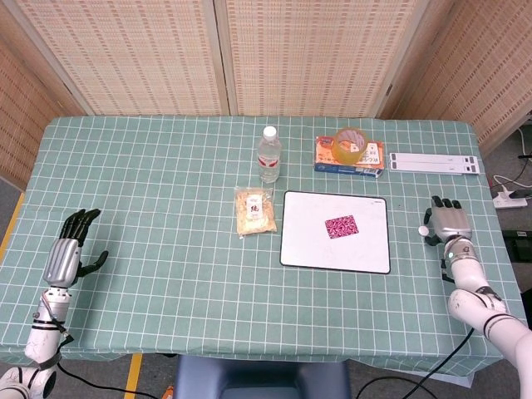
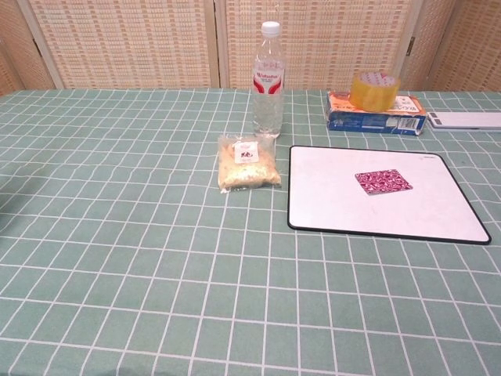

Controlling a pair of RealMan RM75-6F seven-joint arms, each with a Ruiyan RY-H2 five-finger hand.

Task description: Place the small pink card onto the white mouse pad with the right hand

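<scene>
The small pink card (image 1: 341,226) (image 2: 383,182) lies flat on the white mouse pad (image 1: 316,245) (image 2: 337,204), right of its middle. My right hand (image 1: 446,223) rests on the table to the right of the pad, fingers apart, holding nothing, well clear of the card. At the table's near left corner my left hand (image 1: 71,248) hovers above the table, open and empty. The chest view shows neither hand.
A snack packet (image 1: 254,212) lies just left of the pad, with a water bottle (image 1: 268,155) behind it. A tape roll (image 1: 350,144) sits on a blue and orange box (image 1: 349,158) at the back; a white strip (image 1: 435,163) lies to its right.
</scene>
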